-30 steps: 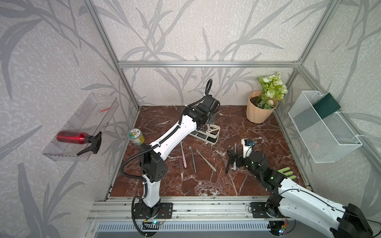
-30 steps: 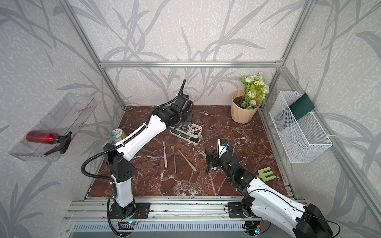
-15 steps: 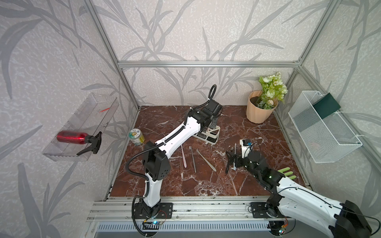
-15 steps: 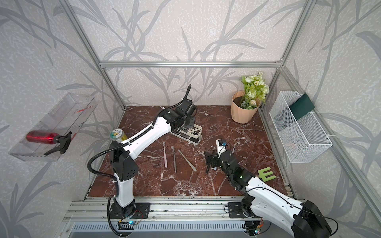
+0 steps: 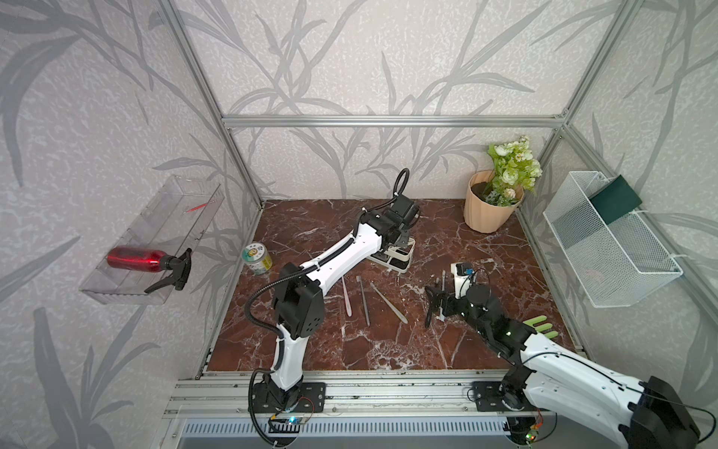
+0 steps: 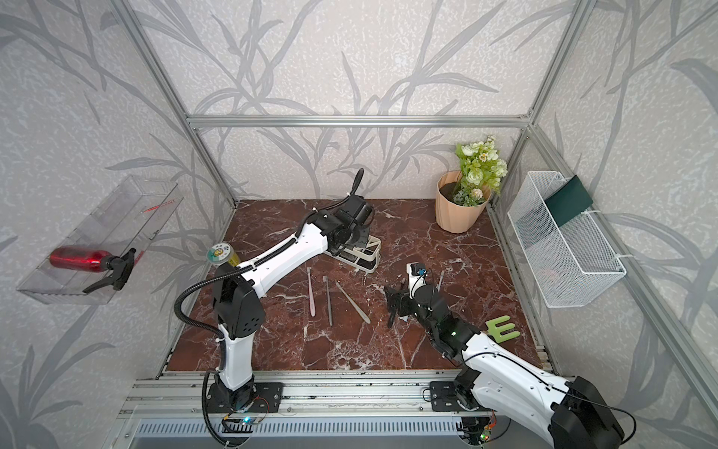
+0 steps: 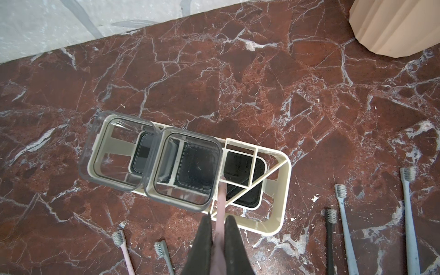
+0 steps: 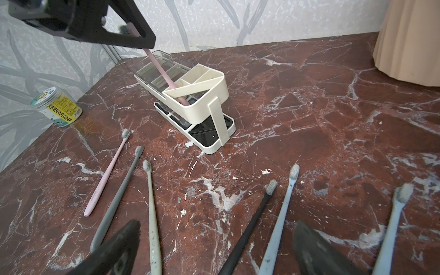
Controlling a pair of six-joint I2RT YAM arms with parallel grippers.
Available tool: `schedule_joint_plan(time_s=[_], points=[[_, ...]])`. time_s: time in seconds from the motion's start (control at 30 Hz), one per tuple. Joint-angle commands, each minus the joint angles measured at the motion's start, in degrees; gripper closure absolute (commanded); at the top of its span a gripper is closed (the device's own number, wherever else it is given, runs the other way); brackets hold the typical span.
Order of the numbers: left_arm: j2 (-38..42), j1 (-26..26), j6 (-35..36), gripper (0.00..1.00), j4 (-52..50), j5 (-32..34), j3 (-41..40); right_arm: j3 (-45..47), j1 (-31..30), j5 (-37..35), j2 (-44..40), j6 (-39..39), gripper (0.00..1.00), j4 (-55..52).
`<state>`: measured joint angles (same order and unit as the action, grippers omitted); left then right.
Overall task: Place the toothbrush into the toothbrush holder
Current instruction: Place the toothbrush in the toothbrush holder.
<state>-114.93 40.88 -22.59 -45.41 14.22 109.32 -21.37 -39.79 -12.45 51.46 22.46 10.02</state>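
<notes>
The cream toothbrush holder [image 5: 401,261] [image 6: 368,259] [image 7: 283,190] [image 8: 214,95] stands at the back middle of the marble floor. It has two clear cups and a slotted divider end. My left gripper [image 7: 219,215] [image 8: 146,41] hangs right above it, shut on a pink toothbrush [image 7: 221,197] [image 8: 164,71]. That toothbrush slants down with its lower end inside a slot of the divider section. My right gripper [image 5: 431,307] [image 6: 392,307] [image 8: 215,226] is open, low over the floor, with a black toothbrush [image 8: 250,226] and a light blue one [image 8: 281,214] lying under it.
More toothbrushes lie on the floor: pink [image 5: 347,295], grey [image 5: 363,299], pale green [image 5: 388,303], blue-grey [image 8: 392,226]. A yellow-labelled jar [image 5: 256,258] stands left. At the right are a peach flower pot [image 5: 487,210], a white mesh basket [image 5: 606,241] and a green letter E [image 5: 540,326].
My left arm has reached a little further right and lower over the holder, bringing the pink toothbrush down into the divider section. The right arm has barely moved.
</notes>
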Motion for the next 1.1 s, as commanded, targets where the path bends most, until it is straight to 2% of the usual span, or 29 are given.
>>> schedule_joint_plan(time_s=[0.0,0.23,0.57,1.07], points=[[-1.17,0.51,-0.79,1.00,-0.94,-0.35,0.60,-1.40,0.19,0.25,0.22,-0.31,0.01,0.96],[-2.57,0.51,-0.61,1.00,-2.43,-0.40,2.06,-1.49,0.15,0.41,0.31,-0.31,0.01,0.85],[-6.06,0.51,0.76,1.00,-10.34,-0.28,10.83,-1.67,0.19,0.48,0.38,-0.31,0.01,0.71],[-9.39,0.47,2.18,1.00,-16.89,0.22,16.46,-1.66,0.15,0.58,0.78,-0.30,0.01,0.81]])
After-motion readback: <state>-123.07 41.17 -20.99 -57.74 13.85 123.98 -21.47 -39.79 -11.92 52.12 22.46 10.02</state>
